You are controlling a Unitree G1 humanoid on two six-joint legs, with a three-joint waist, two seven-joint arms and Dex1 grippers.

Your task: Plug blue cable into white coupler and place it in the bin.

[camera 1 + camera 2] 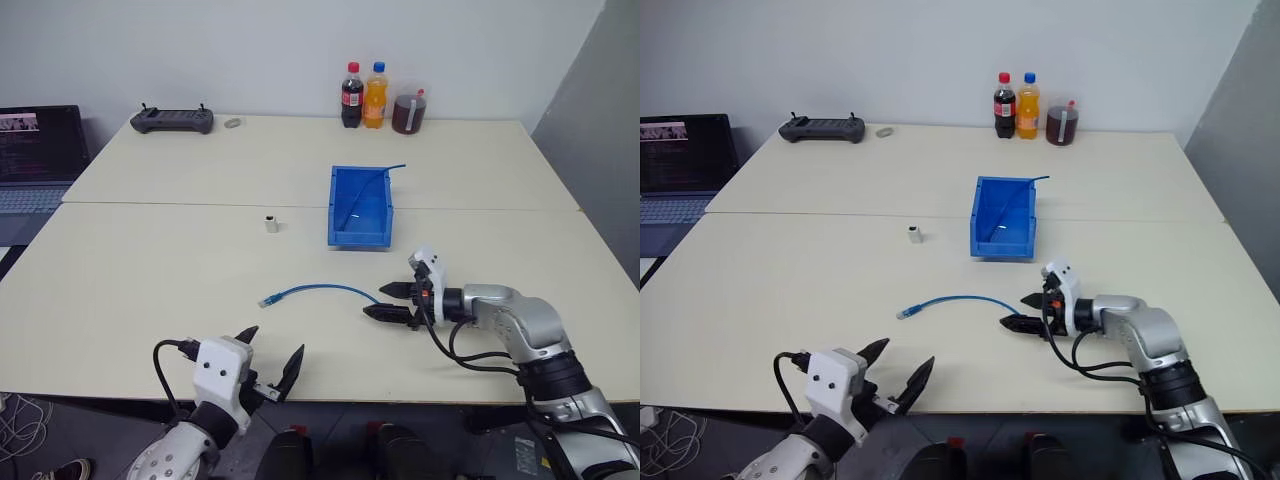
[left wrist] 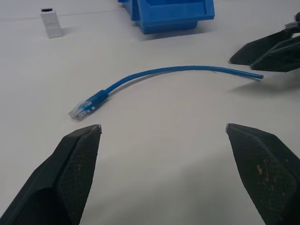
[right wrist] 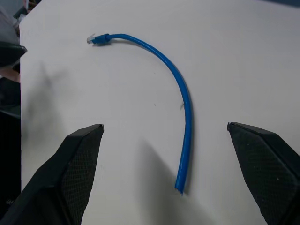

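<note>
Both tools [image 1: 268,364] [image 1: 392,301] wide open, holding nothing.

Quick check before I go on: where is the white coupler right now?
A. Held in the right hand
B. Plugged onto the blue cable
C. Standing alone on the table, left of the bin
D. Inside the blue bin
C: the white coupler stands by itself on the table, left of the bin, apart from the blue cable.

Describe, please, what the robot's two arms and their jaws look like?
Both arms are silver-grey metal with black joints and loose black cables. Each wrist carries a white block. The left gripper and right gripper end in pointed black jaws with a textured inner face.
</note>
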